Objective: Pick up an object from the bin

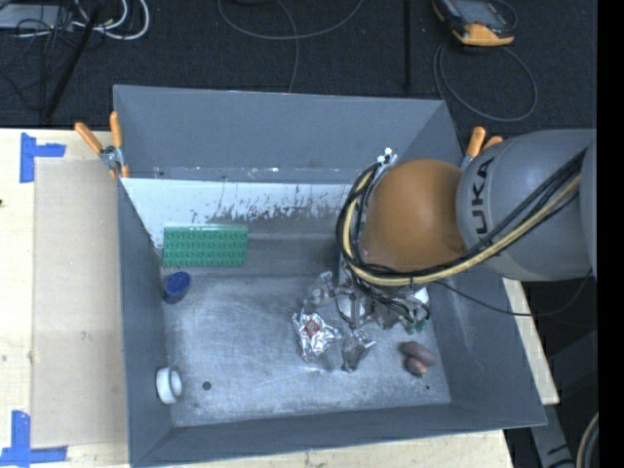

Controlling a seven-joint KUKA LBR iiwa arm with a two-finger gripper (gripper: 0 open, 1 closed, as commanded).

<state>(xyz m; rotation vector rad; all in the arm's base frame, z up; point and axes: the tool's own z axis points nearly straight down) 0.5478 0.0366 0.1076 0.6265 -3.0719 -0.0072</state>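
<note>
My gripper (357,344) hangs low over the right middle of the bin floor, under the orange cover. Right beside its fingers, on the left, lies a crumpled ball of silver foil (314,335) with a reddish spot on it. The foil touches or nearly touches the fingers; I cannot tell whether any of it is between them. A small brown rounded lump (418,358) lies on the floor just to the right of the gripper.
A green studded building plate (204,247) leans at the back left wall. A small blue cap (175,286) sits below it. A white round cap (169,384) lies in the front left corner.
</note>
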